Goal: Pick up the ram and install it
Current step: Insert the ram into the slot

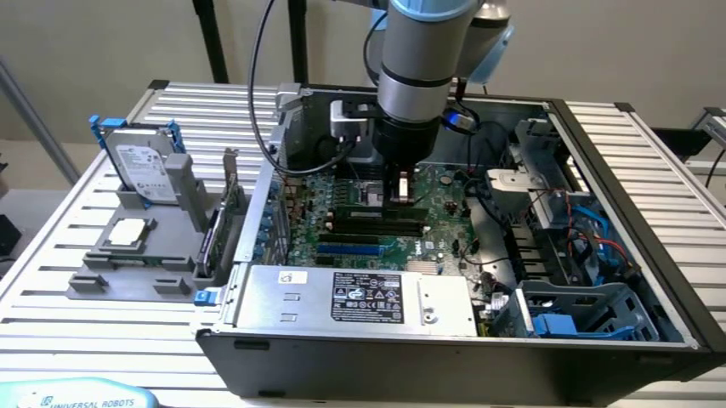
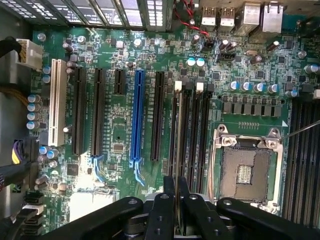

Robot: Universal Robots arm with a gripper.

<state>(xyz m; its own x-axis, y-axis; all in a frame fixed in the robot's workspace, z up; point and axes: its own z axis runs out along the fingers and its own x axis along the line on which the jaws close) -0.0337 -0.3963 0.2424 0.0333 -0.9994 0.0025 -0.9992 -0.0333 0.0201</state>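
My gripper [image 1: 399,197] hangs straight down from the arm into the open computer case [image 1: 635,255], just above the motherboard [image 1: 340,204]. In the wrist view its black fingers [image 2: 165,210] stand close together, shut on the ram [image 2: 178,135]. The ram is seen edge-on as a thin grey line. It runs along the black memory slots [image 2: 192,130] with white end clips [image 2: 178,86], directly over the one nearest the long black expansion slot. Whether it touches the slot I cannot tell.
On the exterior view's left, a grey holder [image 1: 125,272] carries a hard drive [image 1: 148,170], a processor [image 1: 131,231] and an upright expansion card [image 1: 221,221]. The power supply [image 1: 352,297] sits at the case front. Cables [image 1: 545,221] fill the right side. A blue slot [image 2: 137,115] and the processor socket [image 2: 245,167] flank the memory slots.
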